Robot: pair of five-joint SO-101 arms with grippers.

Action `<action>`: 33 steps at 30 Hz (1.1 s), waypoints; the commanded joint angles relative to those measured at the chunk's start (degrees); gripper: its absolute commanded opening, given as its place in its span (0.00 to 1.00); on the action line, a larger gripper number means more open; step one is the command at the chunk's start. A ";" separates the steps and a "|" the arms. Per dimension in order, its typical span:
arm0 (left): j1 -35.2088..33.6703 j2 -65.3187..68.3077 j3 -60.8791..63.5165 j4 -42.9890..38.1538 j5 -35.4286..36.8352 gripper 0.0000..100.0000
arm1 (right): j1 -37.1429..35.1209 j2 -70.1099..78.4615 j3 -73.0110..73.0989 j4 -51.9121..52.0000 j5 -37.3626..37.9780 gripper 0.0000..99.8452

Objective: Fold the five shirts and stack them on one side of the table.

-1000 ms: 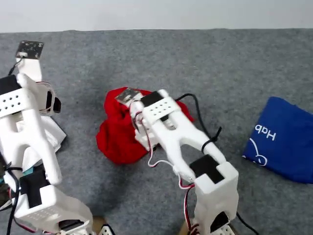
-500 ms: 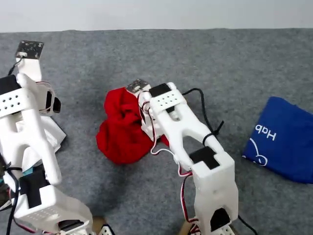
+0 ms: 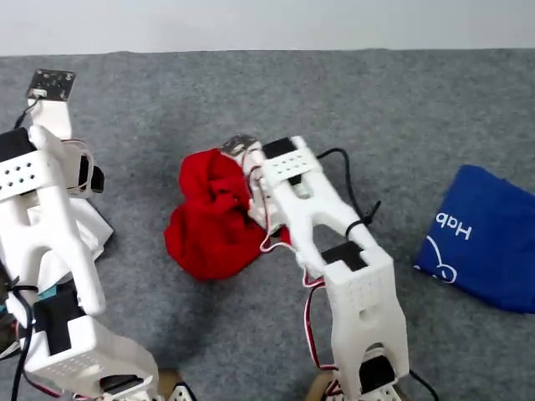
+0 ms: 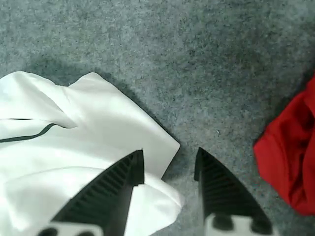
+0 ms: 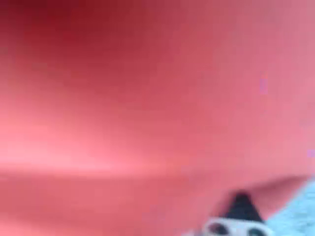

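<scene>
A crumpled red shirt (image 3: 207, 230) lies in a heap mid-table. My right gripper (image 3: 253, 199) is pressed into its right side, and red cloth (image 5: 147, 98) sits close against the right wrist camera. A white shirt (image 4: 74, 147) lies at the left edge of the table (image 3: 92, 227), partly under the left arm. My left gripper (image 4: 166, 169) hovers open over that shirt's corner, with nothing between its fingers. The red shirt's edge (image 4: 290, 157) shows off to one side in the left wrist view. A folded blue shirt (image 3: 489, 238) with white print lies at the far right.
The table is covered in grey carpet (image 3: 376, 109), bare along the back and between the red and blue shirts. The right arm's black cable (image 3: 347, 180) loops above the carpet beside the red shirt.
The right arm has swung its wrist toward the back of the table, over the red shirt, and more of the cloth now shows to its left. The left arm has not moved.
</scene>
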 commanded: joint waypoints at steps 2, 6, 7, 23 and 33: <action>0.18 -2.46 -0.13 -1.76 -0.79 0.17 | 3.56 -0.84 -0.62 1.36 2.99 0.02; 0.18 -2.55 -0.22 -1.93 -0.79 0.17 | 7.96 -3.74 -4.04 5.67 7.03 0.01; 0.18 -2.64 -0.22 -1.93 -0.79 0.17 | 8.92 -4.70 -5.63 7.25 7.82 0.01; 24.70 -3.08 -0.48 6.42 1.05 0.17 | 24.92 -22.37 -29.63 20.62 15.82 0.01; 44.75 -7.21 -0.13 8.97 2.64 0.17 | 31.43 -26.86 -29.45 20.53 15.91 0.01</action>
